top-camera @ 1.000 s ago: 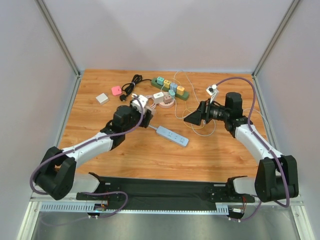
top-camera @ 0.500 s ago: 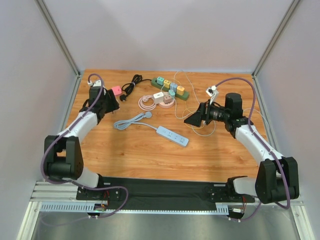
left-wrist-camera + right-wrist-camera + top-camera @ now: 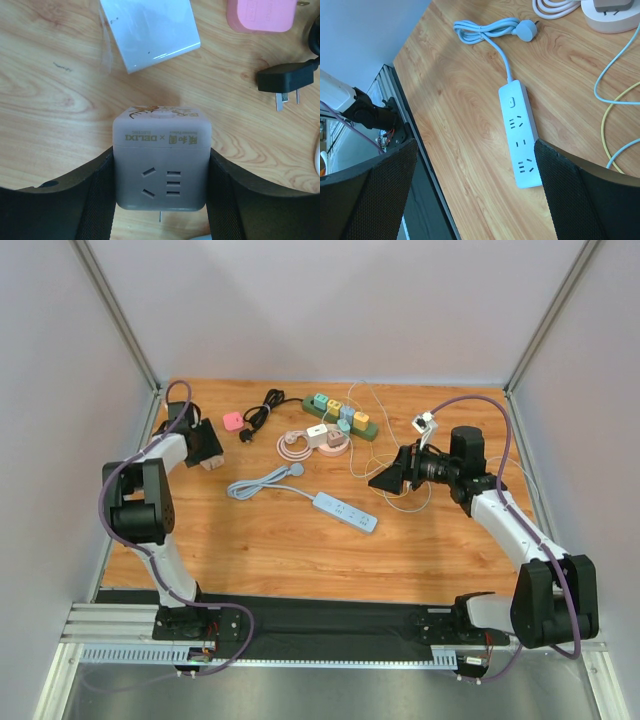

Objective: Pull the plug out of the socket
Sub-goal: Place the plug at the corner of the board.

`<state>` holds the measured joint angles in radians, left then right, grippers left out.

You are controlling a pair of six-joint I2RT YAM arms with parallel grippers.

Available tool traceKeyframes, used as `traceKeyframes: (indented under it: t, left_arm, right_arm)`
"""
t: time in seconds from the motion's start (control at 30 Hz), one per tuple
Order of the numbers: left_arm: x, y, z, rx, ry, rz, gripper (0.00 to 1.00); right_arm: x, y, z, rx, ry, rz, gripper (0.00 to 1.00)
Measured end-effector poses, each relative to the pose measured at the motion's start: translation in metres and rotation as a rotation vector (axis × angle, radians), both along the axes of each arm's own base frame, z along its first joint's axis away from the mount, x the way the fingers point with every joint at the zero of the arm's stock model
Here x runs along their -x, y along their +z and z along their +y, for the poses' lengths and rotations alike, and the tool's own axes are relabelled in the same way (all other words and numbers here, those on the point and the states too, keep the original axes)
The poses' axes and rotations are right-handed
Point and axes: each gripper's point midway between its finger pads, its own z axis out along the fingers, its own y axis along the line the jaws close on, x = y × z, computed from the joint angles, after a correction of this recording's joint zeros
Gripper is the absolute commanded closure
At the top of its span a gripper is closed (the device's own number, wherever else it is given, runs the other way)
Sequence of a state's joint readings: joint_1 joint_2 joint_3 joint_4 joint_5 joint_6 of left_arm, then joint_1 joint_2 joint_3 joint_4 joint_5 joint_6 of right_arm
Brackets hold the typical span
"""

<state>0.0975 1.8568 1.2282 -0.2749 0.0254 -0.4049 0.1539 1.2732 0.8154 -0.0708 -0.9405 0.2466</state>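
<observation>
Filling left pincer (image 3: 160,154): cube socket (image 3: 161,172)

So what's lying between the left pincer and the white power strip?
The white power strip's own coiled pale-blue cord and plug, seen in the top view. The left pincer itself grips a cube socket.
</observation>
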Motion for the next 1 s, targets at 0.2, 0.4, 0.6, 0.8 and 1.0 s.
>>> traceKeyframes:
  t: [0.2, 0.4, 0.6, 0.8, 1.0]
  left_arm:
    - [-0.008, -0.007, 0.006, -0.005, -0.005, 0.035, 0.55]
    - [-0.008, -0.01, 0.014, -0.008, -0.002, 0.05, 0.31]
    - [-0.005, -0.009, 0.015, -0.019, -0.029, 0.058, 0.06]
    - [-0.004, 0.019, 0.014, -0.038, -0.068, -0.005, 0.04]
    - [0.006, 0.066, 0.003, -0.034, -0.134, -0.126, 0.05]
  right_arm:
    - [-0.001, -0.001, -0.001, 0.006, -0.003, -0.008, 0.0]
    - [-0.001, -0.001, -0.001, 0.008, -0.003, -0.012, 0.0]
    - [-0.002, -0.001, -0.001, 0.012, -0.002, -0.017, 0.0]
    - [0.001, -0.001, -0.002, 0.019, 0.002, -0.022, 0.0]
    - [0.003, 0.004, -0.003, 0.029, 0.011, -0.057, 0.0]
